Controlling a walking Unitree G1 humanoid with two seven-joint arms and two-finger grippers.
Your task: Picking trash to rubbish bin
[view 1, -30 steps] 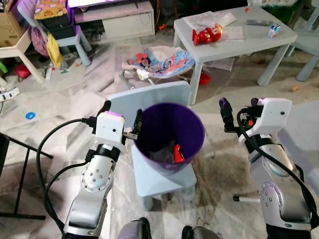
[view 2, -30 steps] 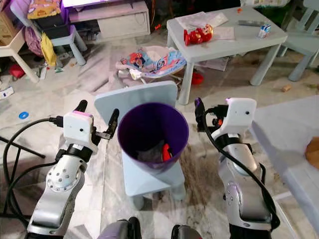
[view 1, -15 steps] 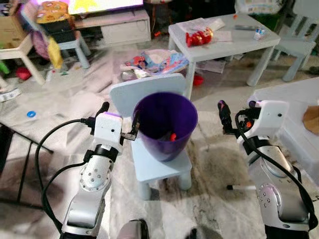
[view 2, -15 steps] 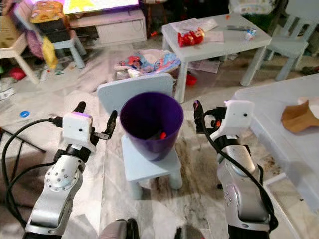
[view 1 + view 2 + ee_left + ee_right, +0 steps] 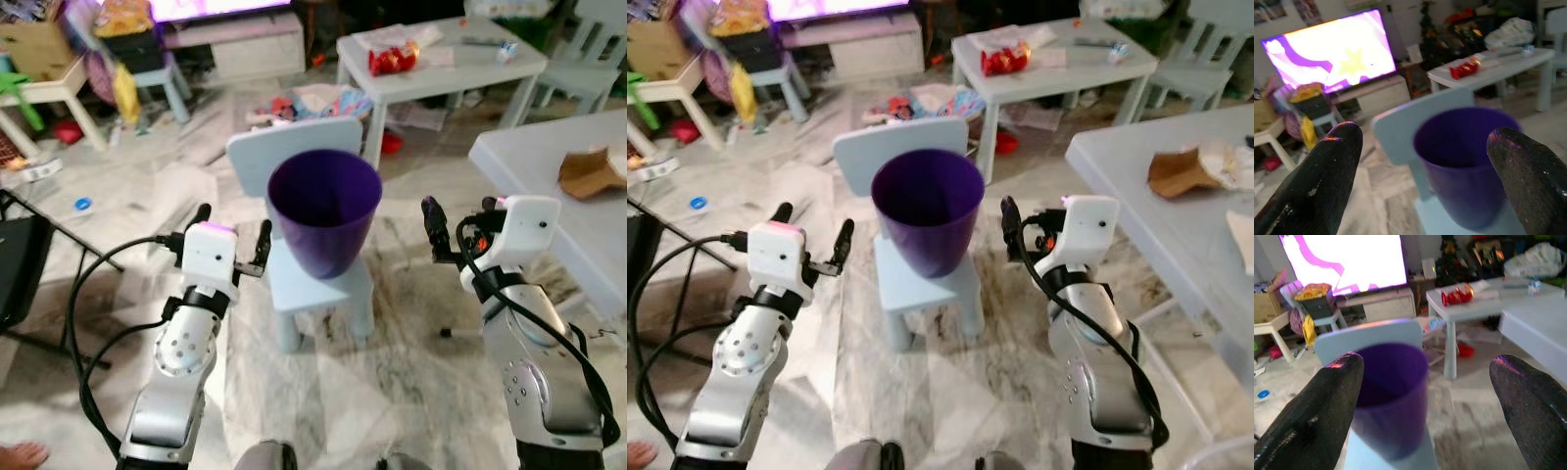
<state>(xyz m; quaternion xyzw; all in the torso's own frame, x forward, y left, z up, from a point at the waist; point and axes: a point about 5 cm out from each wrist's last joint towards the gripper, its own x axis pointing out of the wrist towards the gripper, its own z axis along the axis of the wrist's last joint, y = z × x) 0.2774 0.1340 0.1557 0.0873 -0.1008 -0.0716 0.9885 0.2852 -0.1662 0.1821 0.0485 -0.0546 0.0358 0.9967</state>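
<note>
We're looking down at a pretty messy marble floor (image 5: 411,362). Off to our right is a big pale table (image 5: 1136,211) with a torn brown paper scrap (image 5: 1176,172) on it. Further back there's a smaller white table (image 5: 441,69) with a red wrapper (image 5: 390,59) lying on top, and a lit TV screen (image 5: 1332,51) behind all that.

Right in front of us sits a little light-blue kid's chair (image 5: 313,264), and the purple rubbish bin (image 5: 324,211) stands upright on its seat, backed against the chair's backrest. From here we can't tell what's inside it.

Our left gripper (image 5: 231,235) is held up just beside the bin on its left side, not touching it, fingers (image 5: 1317,181) spread wide with nothing between them. Our right gripper (image 5: 1425,396) is up on the other side of the bin, a bit further off, also spread wide and empty; in the wrist view the bin and chair sit between the two black fingers (image 5: 1312,411).

Smaller clutter: a blue ring (image 5: 82,204) on the floor far left.
</note>
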